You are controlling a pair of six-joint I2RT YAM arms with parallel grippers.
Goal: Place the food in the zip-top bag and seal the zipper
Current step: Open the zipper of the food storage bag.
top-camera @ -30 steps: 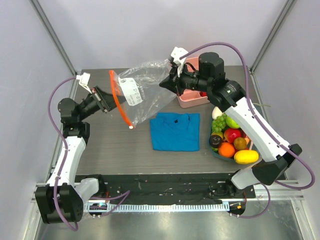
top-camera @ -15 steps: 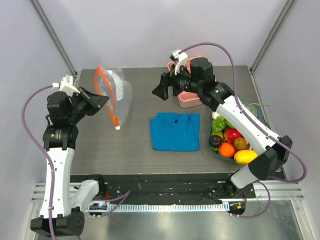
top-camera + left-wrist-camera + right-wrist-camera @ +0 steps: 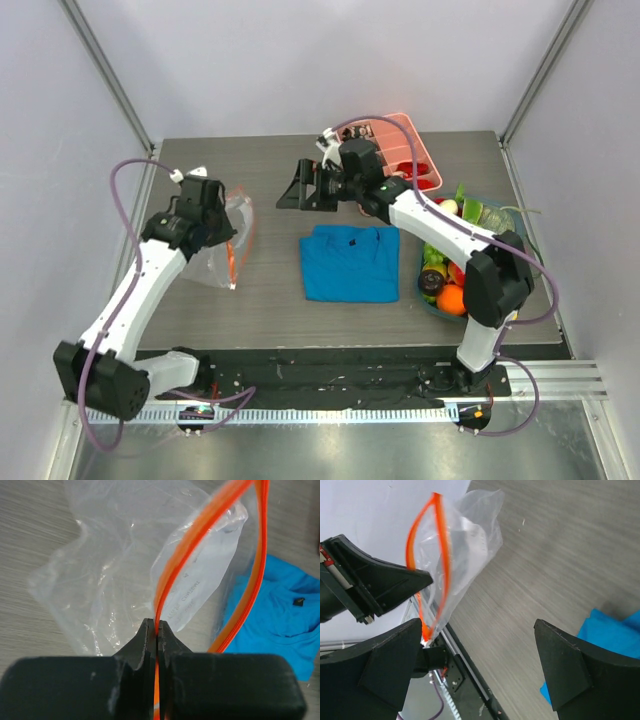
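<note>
**Top external view.** The left end effector (image 3: 222, 236) sits over the left part of the tabletop (image 3: 270, 300), closed on the zip-top bag (image 3: 212, 262). The orange-red zipper (image 3: 236, 255) runs down the bag's right edge. The right end effector (image 3: 292, 196) is held above the tabletop's middle, its jaws spread wide and empty, apart from the bag. A blue cloth (image 3: 350, 262) lies flat between the arms. The food (image 3: 453, 298) is piled in a teal bowl (image 3: 429, 299) at the right edge, partly hidden by the right arm. A pink tray (image 3: 400, 150) stands at the far edge.

**Left wrist view.** The fingertips (image 3: 147, 635) are pinched together on one band of the zipper (image 3: 200, 530). The second band bows away to the right, leaving the mouth parted. The clear bag (image 3: 100, 565) is crumpled below, with the cloth (image 3: 280, 615) beside it.

**Right wrist view.** The two black fingers (image 3: 390, 660) stand far apart with nothing between them. Beyond them the bag (image 3: 470, 535) hangs from the left end effector (image 3: 380, 580), its zipper (image 3: 445, 555) forming an open loop.
</note>
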